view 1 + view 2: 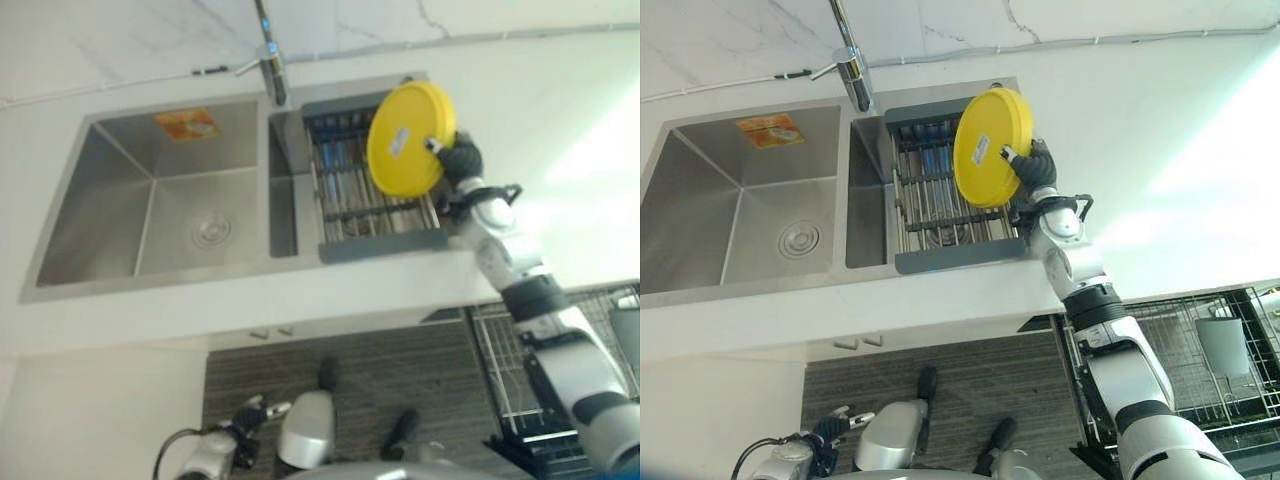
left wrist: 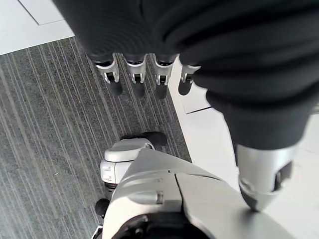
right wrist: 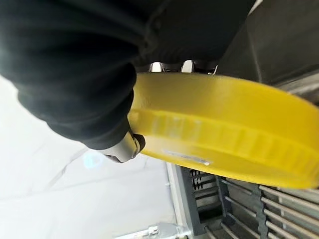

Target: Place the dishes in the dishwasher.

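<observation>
A round yellow plate (image 1: 408, 138) is held tilted on edge above the grey dish rack (image 1: 370, 195) that sits in the sink's right basin. My right hand (image 1: 460, 158) grips the plate's right rim, thumb on its underside; up close the yellow plate (image 3: 224, 129) fills the space past the right hand (image 3: 84, 84). The open dishwasher's wire rack (image 1: 1200, 360) shows low at the right, below the counter. My left hand (image 2: 144, 74) hangs low beside me over the striped floor, fingers straight and holding nothing.
The steel left basin (image 1: 150, 205) has an orange label on its back wall. A tap (image 1: 270, 55) rises behind the sink. A white cup (image 1: 1220, 345) stands in the dishwasher rack. White counter (image 1: 560, 120) stretches right of the sink.
</observation>
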Robot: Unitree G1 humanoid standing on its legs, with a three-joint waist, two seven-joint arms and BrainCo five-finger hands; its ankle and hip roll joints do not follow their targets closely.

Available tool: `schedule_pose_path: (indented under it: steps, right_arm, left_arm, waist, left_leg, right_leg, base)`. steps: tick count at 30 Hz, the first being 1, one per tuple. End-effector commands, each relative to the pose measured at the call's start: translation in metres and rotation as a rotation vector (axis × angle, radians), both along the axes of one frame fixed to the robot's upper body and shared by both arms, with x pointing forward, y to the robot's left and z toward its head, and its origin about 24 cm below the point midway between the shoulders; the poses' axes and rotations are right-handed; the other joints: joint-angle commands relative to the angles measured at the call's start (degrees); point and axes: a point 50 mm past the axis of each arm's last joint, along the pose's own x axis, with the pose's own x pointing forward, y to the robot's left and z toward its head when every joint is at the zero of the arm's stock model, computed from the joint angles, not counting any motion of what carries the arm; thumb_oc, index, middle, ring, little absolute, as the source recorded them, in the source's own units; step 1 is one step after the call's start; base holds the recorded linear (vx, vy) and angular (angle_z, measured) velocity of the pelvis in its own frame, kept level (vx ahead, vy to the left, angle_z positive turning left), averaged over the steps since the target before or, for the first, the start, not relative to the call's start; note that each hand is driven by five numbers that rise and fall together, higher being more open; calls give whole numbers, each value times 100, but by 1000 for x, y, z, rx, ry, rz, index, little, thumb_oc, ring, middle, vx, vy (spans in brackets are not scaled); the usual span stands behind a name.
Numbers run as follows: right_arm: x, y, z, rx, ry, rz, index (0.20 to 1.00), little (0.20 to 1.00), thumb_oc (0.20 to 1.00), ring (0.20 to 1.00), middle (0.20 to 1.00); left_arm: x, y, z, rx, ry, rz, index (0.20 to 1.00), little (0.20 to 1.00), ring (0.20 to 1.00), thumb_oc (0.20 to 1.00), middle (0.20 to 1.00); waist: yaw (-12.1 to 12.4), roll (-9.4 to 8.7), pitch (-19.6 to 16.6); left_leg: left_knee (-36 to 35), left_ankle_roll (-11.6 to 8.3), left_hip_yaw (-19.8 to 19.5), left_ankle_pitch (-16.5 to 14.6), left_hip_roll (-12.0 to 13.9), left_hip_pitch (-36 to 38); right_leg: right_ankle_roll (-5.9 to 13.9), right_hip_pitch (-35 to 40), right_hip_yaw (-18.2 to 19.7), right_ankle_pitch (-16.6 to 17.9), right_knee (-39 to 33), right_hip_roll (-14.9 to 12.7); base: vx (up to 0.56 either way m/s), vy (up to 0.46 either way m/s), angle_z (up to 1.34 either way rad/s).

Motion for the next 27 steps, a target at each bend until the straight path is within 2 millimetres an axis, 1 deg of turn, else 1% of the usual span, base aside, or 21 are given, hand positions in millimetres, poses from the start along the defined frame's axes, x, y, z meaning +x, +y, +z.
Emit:
schedule_pose_path:
  steps: [1,4,7,9,13,15,20,22,24,25,27]
  right_arm:
    - [-8,11,32,56,-171,79,200,200,200,200,200]
    - [-10,15,28,149,-157,88,200,200,200,200,200]
    - [-13,15,29,283,-178,99,200,200,200,200,200]
    - [-17,18,31,339,-199,118,200,200,200,200,200]
    - [-30,24,35,495,-257,175,200,200,200,200,200]
    - [-39,24,38,596,-283,195,200,200,200,200,200]
    - [-59,14,45,713,-377,218,200,200,200,200,200]
    - [-66,7,48,762,-410,210,200,200,200,200,200]
    - [-68,1,50,808,-427,208,200,200,200,200,200]
    - [-72,-6,52,881,-459,213,200,200,200,200,200]
    - [-76,-12,51,935,-482,219,200,200,200,200,200]
  left_arm:
    - [-7,-2,-4,15,26,-40,1000,1000,1000,1000,1000]
    - [-10,-4,-5,6,28,-33,1000,1000,1000,1000,1000]
    - [-14,-6,-7,4,38,-13,1000,1000,1000,1000,1000]
    - [-17,-5,-8,4,46,-2,1000,1000,1000,1000,1000]
    - [-24,-5,-11,6,68,9,1000,1000,1000,1000,1000]
    - [-25,-4,-11,8,73,0,1000,1000,1000,1000,1000]
    - [-23,-4,-10,21,58,-7,1000,1000,1000,1000,1000]
    - [-19,-1,-9,29,50,-3,1000,1000,1000,1000,1000]
    - [-16,0,-8,32,45,-2,1000,1000,1000,1000,1000]
    - [-15,2,-8,36,44,-1,1000,1000,1000,1000,1000]
    - [-18,3,-8,42,53,0,1000,1000,1000,1000,1000]
  waist:
    - [81,5,-371]
    - [60,-4,-456]
    - [33,-11,-563]
    - [6,-20,-608]
    - [-105,-46,-712]
    - [-213,-69,-758]
    - [-532,-107,-836]
    - [-644,-117,-867]
    - [-711,-119,-891]
    - [-784,-123,-916]
    - [-836,-131,-937]
  left_leg:
    - [85,-89,324,-140,58,-362]
    - [67,-73,386,-184,65,-247]
    - [21,-43,464,-242,57,-95]
    - [2,-26,510,-266,54,-34]
    - [-41,45,647,-337,41,96]
    - [-69,103,719,-401,20,182]
    - [-133,248,859,-560,-36,380]
    - [-133,298,907,-639,-75,427]
    - [-133,333,945,-695,-107,460]
    - [-133,377,977,-761,-152,497]
    - [-133,400,1009,-806,-179,539]
  right_leg:
    - [232,-137,-16,-494,919,-535]
    - [258,-88,-53,-477,908,-570]
    - [306,-39,-81,-447,885,-621]
    - [334,-30,-94,-431,890,-648]
    - [411,-40,-80,-436,977,-728]
    - [433,-74,-26,-453,1057,-755]
    - [489,-257,207,-380,1200,-817]
    - [526,-333,287,-285,1197,-856]
    - [554,-388,341,-198,1188,-891]
    - [590,-465,412,-87,1189,-927]
    - [622,-506,444,5,1194,-953]
  base:
    - [0,0,0]
    - [59,15,-4]
    - [57,30,-7]
    - [36,23,-13]
    - [35,36,-19]
    - [39,42,-32]
    - [26,21,-34]
    - [-1,-3,-39]
    - [-24,-6,-33]
    - [-28,-7,-30]
    - [-5,-13,-21]
